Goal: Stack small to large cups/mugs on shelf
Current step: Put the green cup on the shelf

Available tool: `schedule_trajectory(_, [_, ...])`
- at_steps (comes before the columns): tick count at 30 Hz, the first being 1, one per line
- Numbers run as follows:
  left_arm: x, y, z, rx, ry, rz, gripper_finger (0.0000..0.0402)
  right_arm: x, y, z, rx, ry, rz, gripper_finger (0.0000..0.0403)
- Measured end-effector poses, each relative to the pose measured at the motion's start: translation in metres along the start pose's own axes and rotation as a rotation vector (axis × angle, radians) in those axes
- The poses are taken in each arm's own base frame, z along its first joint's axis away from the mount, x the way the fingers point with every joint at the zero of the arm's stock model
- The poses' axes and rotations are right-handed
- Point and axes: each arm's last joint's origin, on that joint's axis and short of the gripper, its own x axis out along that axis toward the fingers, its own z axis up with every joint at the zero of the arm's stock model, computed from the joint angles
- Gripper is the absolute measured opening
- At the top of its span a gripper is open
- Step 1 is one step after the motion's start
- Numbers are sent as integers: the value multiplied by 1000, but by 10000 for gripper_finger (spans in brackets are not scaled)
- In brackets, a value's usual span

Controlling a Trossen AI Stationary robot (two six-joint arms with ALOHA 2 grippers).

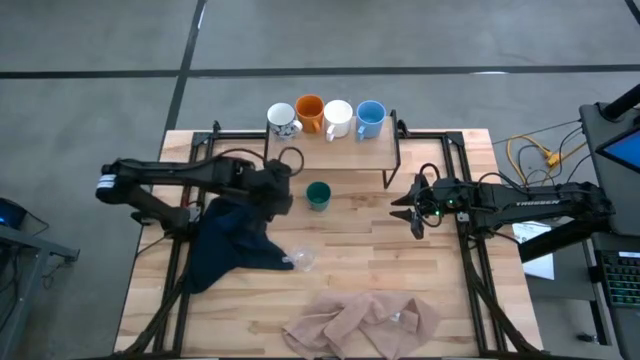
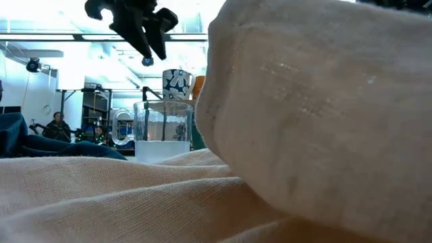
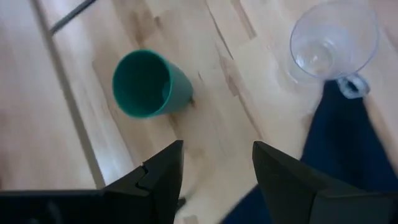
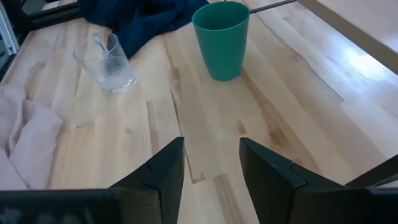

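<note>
Both pincers hang empty with fingers apart: the left pincer [image 1: 283,190] just beside the green cup [image 1: 318,195] over the dark blue cloth [image 1: 228,245], the right pincer [image 1: 403,208] near the table's [image 1: 440,290] right edge. Four mugs, patterned [image 1: 283,121], orange [image 1: 310,113], white [image 1: 337,118] and light blue [image 1: 370,118], line the shelf [image 1: 360,152] at the far edge. The clear glass cup [image 1: 303,260] stands mid-table, the beige cloth [image 1: 362,322] at the near edge.

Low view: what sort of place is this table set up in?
Probably a robotics lab or open workshop. Behind the clear glass cup run bright ceiling strip lights, with seated people at the back; from above, the light-wood tabletop stands on bare grey concrete floor.
</note>
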Motion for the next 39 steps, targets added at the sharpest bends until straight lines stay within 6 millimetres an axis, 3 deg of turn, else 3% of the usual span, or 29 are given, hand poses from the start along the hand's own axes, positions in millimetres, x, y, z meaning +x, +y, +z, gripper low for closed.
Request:
schedule_trajectory(6, [28, 5, 11, 150, 19, -5, 178, 0, -1, -2, -3, 23, -11, 148])
schedule_trajectory(12, [51, 20, 17, 181, 16, 23, 178, 0, -1, -5, -4, 54, -21, 148])
schedule_trajectory(24, [54, 53, 19, 188, -49, 25, 178, 0, -2, -5, -3, 55, -22, 148])
schedule_trajectory(39, [61, 51, 16, 303, -25, -20, 178, 0, -2, -5, 3, 55, -22, 148])
